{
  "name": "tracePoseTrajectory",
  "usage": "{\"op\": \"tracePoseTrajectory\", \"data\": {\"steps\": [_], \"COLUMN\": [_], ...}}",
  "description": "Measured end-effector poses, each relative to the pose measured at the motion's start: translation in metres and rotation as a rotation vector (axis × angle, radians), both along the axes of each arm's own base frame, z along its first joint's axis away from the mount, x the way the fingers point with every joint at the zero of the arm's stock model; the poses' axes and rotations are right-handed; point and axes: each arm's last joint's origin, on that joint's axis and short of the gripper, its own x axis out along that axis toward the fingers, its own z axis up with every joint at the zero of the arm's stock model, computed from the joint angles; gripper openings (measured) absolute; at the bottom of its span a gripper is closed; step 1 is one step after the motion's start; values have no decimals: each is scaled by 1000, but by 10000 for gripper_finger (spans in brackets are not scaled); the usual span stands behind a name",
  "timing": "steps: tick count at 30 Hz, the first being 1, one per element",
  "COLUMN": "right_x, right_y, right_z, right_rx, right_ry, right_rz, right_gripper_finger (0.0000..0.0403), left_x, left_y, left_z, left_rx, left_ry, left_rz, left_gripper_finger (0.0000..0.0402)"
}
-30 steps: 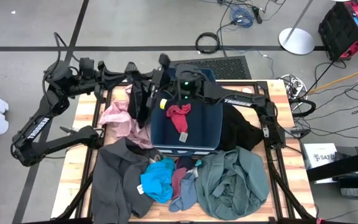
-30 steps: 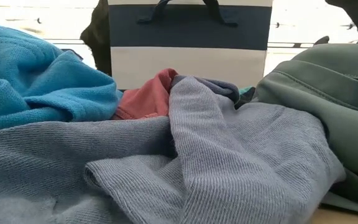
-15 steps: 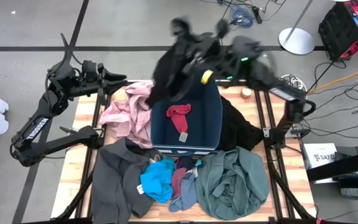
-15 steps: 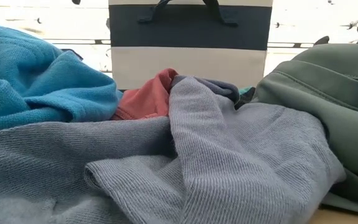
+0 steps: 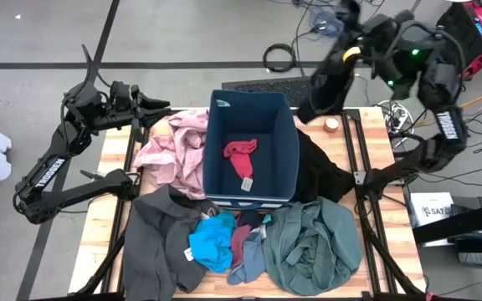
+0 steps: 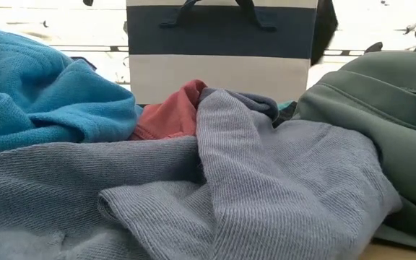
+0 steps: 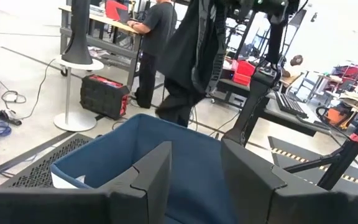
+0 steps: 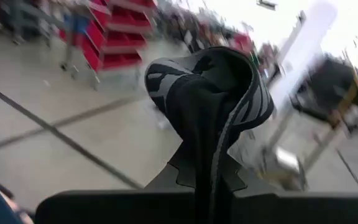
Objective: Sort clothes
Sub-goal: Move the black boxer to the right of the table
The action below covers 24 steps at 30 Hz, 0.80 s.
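High view, looking straight down: a wooden tabletop (image 5: 107,209) carries a tall navy-blue bin (image 5: 252,159) at its middle, with a small red piece (image 5: 241,154) lying inside. The right gripper (image 5: 351,52) is raised beyond the far right corner of the tabletop, its jaws closed tight on a black garment (image 5: 325,88) that hangs down from them clear of the bin; in the right wrist view the same dark, grey-striped fabric (image 8: 219,106) bunches up between the fingers (image 8: 166,180). The left gripper (image 5: 159,103) hovers at the far left edge, above the dusty-pink garment (image 5: 176,150), with its jaws partly open and nothing between them; the left wrist view shows its two dark fingers (image 7: 148,180) apart, facing the bin (image 7: 135,149) and the hanging black garment (image 7: 191,56). Nearer the front edge lie a dark grey garment (image 5: 159,242), a bright-blue piece (image 5: 214,242) and a grey-green garment (image 5: 312,247), and another black garment (image 5: 325,176) lies just right of the bin. A person (image 7: 154,37) stands at a bench in the room behind.
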Motion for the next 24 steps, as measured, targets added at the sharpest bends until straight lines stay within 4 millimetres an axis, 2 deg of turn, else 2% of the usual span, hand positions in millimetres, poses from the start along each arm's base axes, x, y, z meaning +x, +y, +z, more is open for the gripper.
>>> {"op": "tracePoseTrajectory", "data": {"steps": [2, 5, 9, 13, 18, 24], "right_x": [-6, -5, 5, 7, -6, -13], "right_y": [-6, -17, -31, -37, -28, -1], "right_z": [-11, -37, -88, -140, -196, -261], "right_rx": [55, 141, 225, 271, 335, 559], "right_ry": [11, 41, 63, -26, -191, -281], "right_rz": [-52, -108, -140, -103, -94, 3], "right_gripper_finger": [0, 0, 0, 0, 0, 0], "left_x": [0, 0, 0, -1, -2, -3], "left_y": [0, 0, 0, -1, -2, -3], "left_z": [0, 0, 0, 0, 1, 1], "left_rx": [1, 1, -11, -22, -18, -15], "left_ry": [0, -2, -6, -9, -14, -16], "left_rz": [0, 1, 2, 3, 3, 3], "left_gripper_finger": [148, 148, 148, 148, 148, 148]}}
